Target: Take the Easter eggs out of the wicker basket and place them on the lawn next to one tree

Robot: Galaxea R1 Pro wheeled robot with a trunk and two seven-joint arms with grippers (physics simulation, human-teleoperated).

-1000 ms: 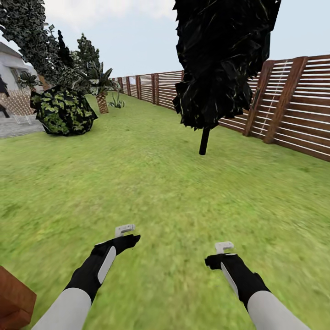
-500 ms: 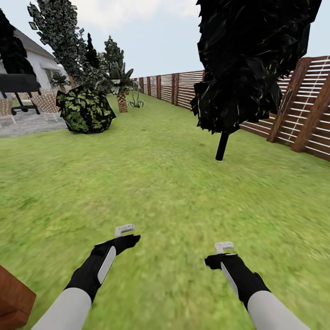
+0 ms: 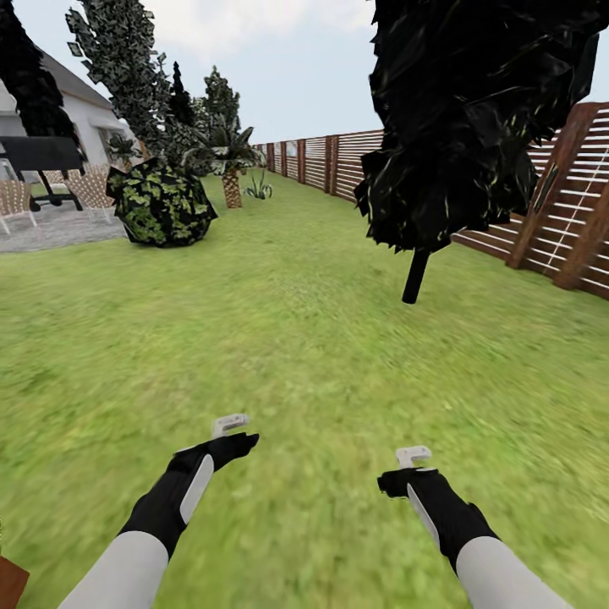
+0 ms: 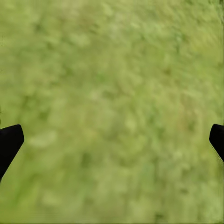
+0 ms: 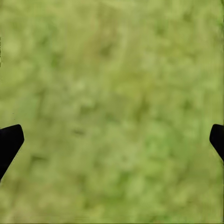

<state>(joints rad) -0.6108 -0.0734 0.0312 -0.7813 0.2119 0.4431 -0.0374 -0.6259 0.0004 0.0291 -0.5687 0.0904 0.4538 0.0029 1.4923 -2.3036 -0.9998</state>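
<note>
1. Over the lawn [image 3: 279,338], low in the head view, both arms reach forward: the left gripper [image 3: 230,425] and the right gripper [image 3: 414,457] hang above bare grass, well apart from each other.
2. In each wrist view the fingertips [image 4: 9,142] [image 5: 9,142] sit at opposite edges with only blurred grass between them, so both grippers are spread wide and carry nothing.
3. Ahead and to the right stands a black tree [image 3: 474,118] on a thin dark trunk [image 3: 415,277], the nearest thing rising from the grass ahead.
4. Behind it a brown slatted fence [image 3: 558,211] runs along the right side into the distance.
5. Far left lie a round leafy bush [image 3: 161,205], a small palm [image 3: 230,169], and taller spotted-leaf trees [image 3: 127,68].
6. Beyond the bush are a grey paved patch [image 3: 51,233] with chairs [image 3: 89,188] and a white house [image 3: 76,110].
7. A brown corner [image 3: 10,584] shows at the near left edge; what it is cannot be told.
</note>
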